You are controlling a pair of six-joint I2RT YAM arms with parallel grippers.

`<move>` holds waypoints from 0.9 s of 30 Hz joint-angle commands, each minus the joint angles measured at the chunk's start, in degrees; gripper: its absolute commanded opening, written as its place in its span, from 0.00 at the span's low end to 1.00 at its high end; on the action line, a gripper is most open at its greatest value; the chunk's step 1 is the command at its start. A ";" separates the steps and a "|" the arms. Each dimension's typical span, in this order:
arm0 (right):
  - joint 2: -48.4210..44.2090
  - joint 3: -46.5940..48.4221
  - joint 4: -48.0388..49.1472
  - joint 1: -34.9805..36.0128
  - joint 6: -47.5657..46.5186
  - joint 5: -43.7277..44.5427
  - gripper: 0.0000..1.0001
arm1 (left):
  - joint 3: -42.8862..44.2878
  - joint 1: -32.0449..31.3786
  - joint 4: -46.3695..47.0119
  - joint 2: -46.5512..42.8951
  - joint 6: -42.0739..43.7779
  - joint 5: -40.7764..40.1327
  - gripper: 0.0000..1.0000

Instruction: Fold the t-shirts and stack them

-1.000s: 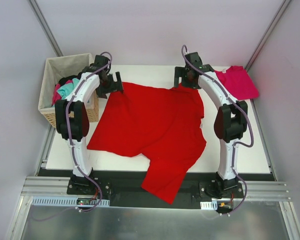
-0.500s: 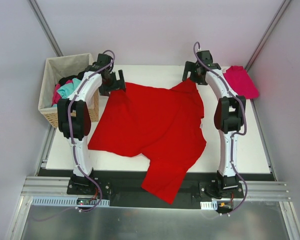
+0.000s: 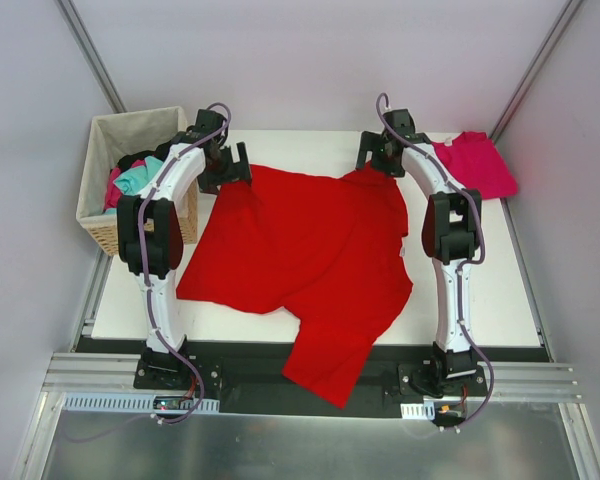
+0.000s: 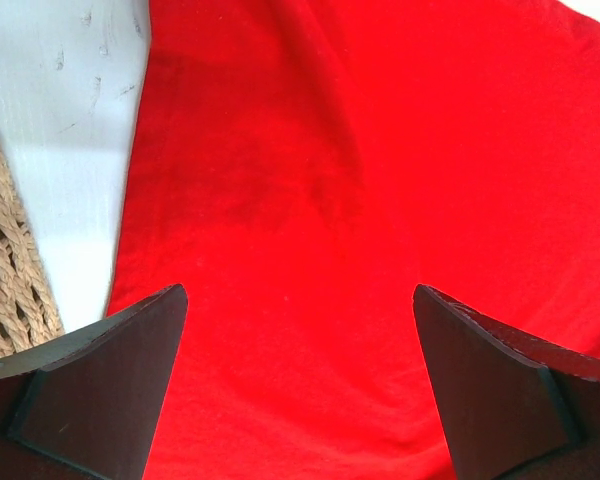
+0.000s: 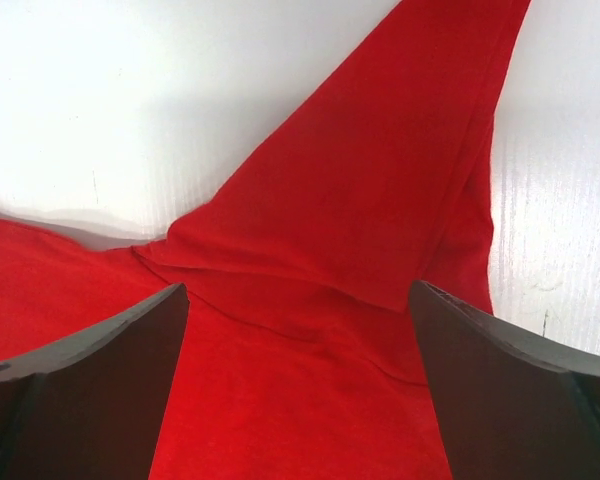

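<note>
1. White table (image 3: 480, 290) is enclosed by pale grey walls (image 3: 300, 60); a metal rail (image 3: 80, 375) runs along the near edge at 6 o'clock.
2. Left gripper (image 4: 298, 292): fingers are spread wide with nothing between them. It hangs over the far-left edge of the red t-shirt (image 3: 300, 250), at about 11 o'clock on the table.
3. Right gripper (image 5: 298, 290): fingers are likewise wide apart and nothing is held. It hangs over a pointed, doubled-over flap (image 5: 380, 200) of the red t-shirt at about 1 o'clock.
4. Whether either fingertip touches the cloth cannot be told.
5. The red t-shirt is spread unfolded and skewed across the table middle. One part (image 3: 325, 370) hangs off the near edge at 6 o'clock.
6. Step judged: the two far corners are to be gripped so the shirt can be straightened before folding.
7. To do it well:
   - The left pinch is best taken right at the cloth edge, not mid-panel.
   - On the right, the flap should be taken at its tip so it gets unfolded, not clamped as a double layer.
   - Both corners should be pulled apart and toward 12 o'clock so the overhang is drawn back onto the table.
8. The pink t-shirt (image 3: 475, 165) lies folded at the far-right corner, about 2 o'clock, just beside the right arm and apart from the red one.
9. A wicker basket (image 3: 98, 232) sits at 10 o'clock on the table's far-left corner, with more clothes (image 3: 130, 178) inside.
</note>
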 commanded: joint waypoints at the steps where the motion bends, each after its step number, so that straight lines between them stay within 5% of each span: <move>1: -1.88 -0.66 1.78 -0.26 -0.22 0.46 0.96 | 0.63 -0.23 -0.28 0.00 0.04 -1.29 0.97; 18: -3.29 -6.90 4.51 -1.22 0.92 0.81 0.93 | -0.42 -0.23 0.16 -0.26 0.04 -1.91 0.97; 27: -2.67 -6.55 4.51 -1.13 1.45 1.51 0.66 | -1.13 -0.23 0.60 -0.88 -0.05 -2.26 0.97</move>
